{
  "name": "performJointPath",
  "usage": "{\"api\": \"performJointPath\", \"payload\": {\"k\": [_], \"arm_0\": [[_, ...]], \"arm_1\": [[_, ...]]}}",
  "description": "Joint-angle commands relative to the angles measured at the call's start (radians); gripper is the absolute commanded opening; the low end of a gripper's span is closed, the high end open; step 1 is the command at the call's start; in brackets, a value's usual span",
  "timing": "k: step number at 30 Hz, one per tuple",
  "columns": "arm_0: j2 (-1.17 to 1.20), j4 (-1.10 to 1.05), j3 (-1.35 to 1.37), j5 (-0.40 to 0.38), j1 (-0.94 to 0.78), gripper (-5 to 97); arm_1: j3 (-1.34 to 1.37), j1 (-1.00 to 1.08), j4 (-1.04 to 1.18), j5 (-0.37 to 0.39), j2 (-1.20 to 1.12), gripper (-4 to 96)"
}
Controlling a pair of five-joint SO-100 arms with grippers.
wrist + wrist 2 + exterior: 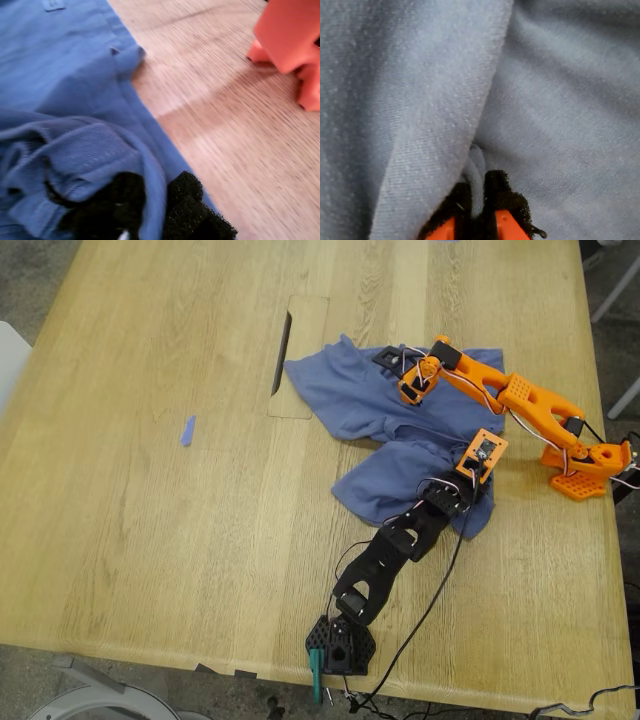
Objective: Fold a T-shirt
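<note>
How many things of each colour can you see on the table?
Blue: 2, the T-shirt and a scrap.
Orange: 1, an arm.
Black: 1, an arm.
Total: 4.

Light wooden table (pixel 150 540), grey floor (pixel 30 280)

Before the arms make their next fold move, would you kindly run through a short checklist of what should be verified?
1. My first gripper has the T-shirt between its pads: ok.
2. My second gripper pinches a fold of cloth: ok.
3. Shirt lies flat: not ok, bunched.
4. Shirt fully on the table: ok.
5. Small blue scrap lies apart from the shirt: ok.
6. Chest print side: cannot tell.
</note>
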Motion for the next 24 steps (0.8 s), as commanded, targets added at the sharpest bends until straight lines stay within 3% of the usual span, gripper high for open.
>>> {"api": "performJointPath", "payload": {"k": [1, 5, 8, 17, 24], "arm_0": [[0.058, 0.023, -0.067, 0.012, 0.117, 24], [0.084, 0.040, -0.077, 0.002, 0.104, 45], [0.098, 0.144, -0.117, 0.029, 0.092, 52], [-0.012, 0.463, -0.324, 0.124, 0.054, 60], [-0.176, 0.523, -0.489, 0.196, -0.017, 60]], "arm_1": [[-0.066, 0.040, -0.011, 0.005, 0.017, -0.1], [-0.066, 0.037, -0.009, 0.006, 0.025, -0.1], [-0.066, 0.031, -0.008, 0.006, 0.032, -0.1], [-0.066, 0.000, -0.008, 0.015, 0.052, -0.1], [-0.066, -0.023, -0.008, 0.017, 0.055, -0.1]]}}
